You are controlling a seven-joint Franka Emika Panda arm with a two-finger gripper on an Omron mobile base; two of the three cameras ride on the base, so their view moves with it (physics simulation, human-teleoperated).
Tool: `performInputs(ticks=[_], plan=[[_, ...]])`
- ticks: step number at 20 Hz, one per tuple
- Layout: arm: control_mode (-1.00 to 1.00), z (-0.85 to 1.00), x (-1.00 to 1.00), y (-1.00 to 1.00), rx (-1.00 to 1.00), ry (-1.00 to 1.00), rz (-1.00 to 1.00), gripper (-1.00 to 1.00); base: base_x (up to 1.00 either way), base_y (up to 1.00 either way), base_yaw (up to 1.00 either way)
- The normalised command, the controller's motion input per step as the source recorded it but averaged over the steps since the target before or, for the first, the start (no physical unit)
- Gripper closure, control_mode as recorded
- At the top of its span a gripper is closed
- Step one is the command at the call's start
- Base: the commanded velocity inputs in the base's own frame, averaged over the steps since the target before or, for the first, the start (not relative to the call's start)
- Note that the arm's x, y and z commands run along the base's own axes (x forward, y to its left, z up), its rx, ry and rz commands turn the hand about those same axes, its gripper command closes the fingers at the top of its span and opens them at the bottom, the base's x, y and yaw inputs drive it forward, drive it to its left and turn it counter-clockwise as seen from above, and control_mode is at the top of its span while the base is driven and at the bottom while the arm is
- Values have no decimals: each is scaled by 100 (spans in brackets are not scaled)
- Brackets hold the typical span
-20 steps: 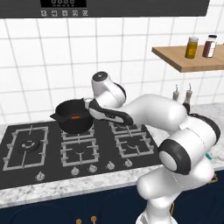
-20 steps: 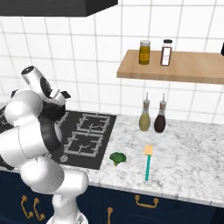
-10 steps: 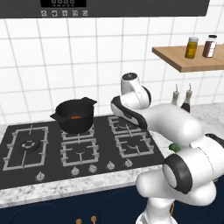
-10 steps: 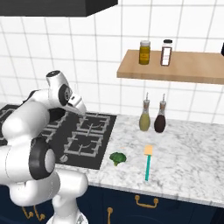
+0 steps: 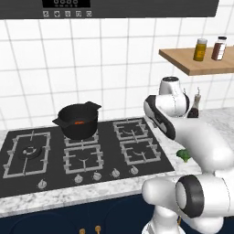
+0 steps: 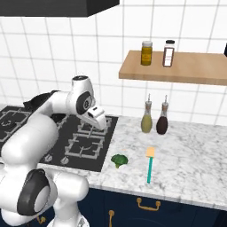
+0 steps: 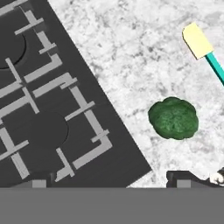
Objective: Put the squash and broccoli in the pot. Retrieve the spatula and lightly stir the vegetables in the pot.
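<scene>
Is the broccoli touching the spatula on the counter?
Apart. In the hand view, bare marble counter lies between the broccoli and the spatula; the right base view also shows a gap.

The left base view looks forward and down from behind the arm, taking in the stovetop (image 5: 82, 155) and tiled wall. The right base view looks at the same stovetop from the other side, with more marble counter (image 6: 190, 159) and a wooden shelf (image 6: 177, 66). The hand view looks down from close above, where the stovetop edge meets the counter by the broccoli (image 7: 173, 118).
</scene>
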Motion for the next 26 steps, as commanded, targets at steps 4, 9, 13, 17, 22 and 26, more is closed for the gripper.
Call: performInputs(ticks=[4, 9, 13, 17, 22, 26], plan=[[-100, -22, -98, -100, 18, -6, -9, -100, 0, 0, 0], [-100, -20, -55, -92, 22, -1, -9, -100, 0, 0, 0], [-100, -16, -1, -57, 21, 0, -13, -100, 0, 0, 0], [-100, -26, 4, -37, 18, 0, -12, -100, 0, 0, 0], [-100, -28, 26, -15, 13, 0, -11, -100, 0, 0, 0], [-100, -29, 39, 0, 7, 0, -9, -100, 0, 0, 0]])
